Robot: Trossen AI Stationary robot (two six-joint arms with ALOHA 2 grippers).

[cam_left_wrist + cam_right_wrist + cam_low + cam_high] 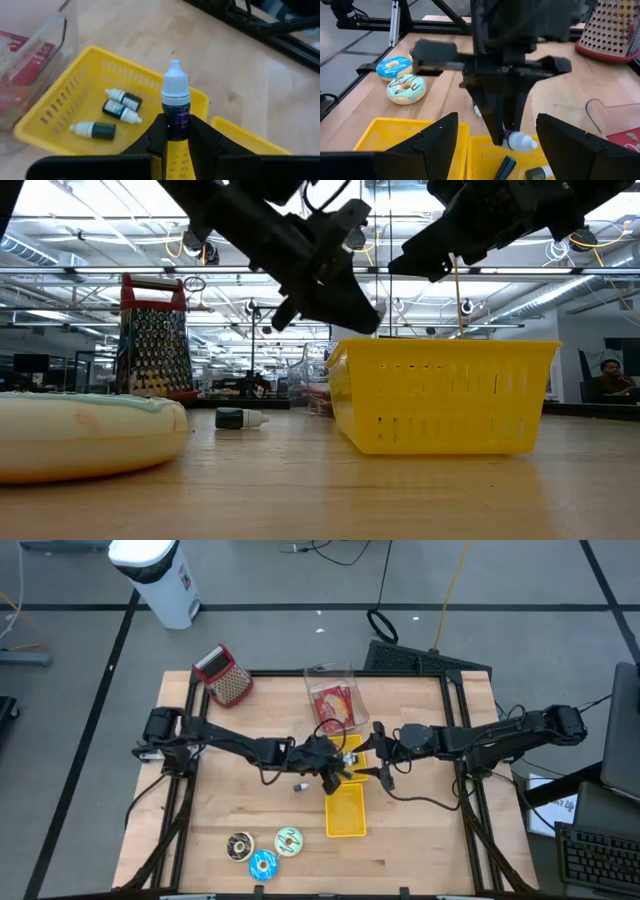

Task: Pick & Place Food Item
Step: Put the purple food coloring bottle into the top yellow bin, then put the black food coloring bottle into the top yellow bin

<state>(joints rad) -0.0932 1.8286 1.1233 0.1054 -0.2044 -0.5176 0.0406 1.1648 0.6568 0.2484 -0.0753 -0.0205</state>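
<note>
Left gripper [175, 137] pinching dropper bottle [175, 107] by dark body, above yellow basket [60, 107]. Bottle long axis along fingers, white cap pointing away from wrist. Right gripper [495, 145] spread wide, empty, just opposite, over same basket. Three like bottles [122, 102] already lying on sides in basket below left gripper; one bottle [299, 786] loose on bench beside it. Judged midway: held bottle not yet released, loose one left. Donuts [264, 850] close together, nearer front edge.
</note>
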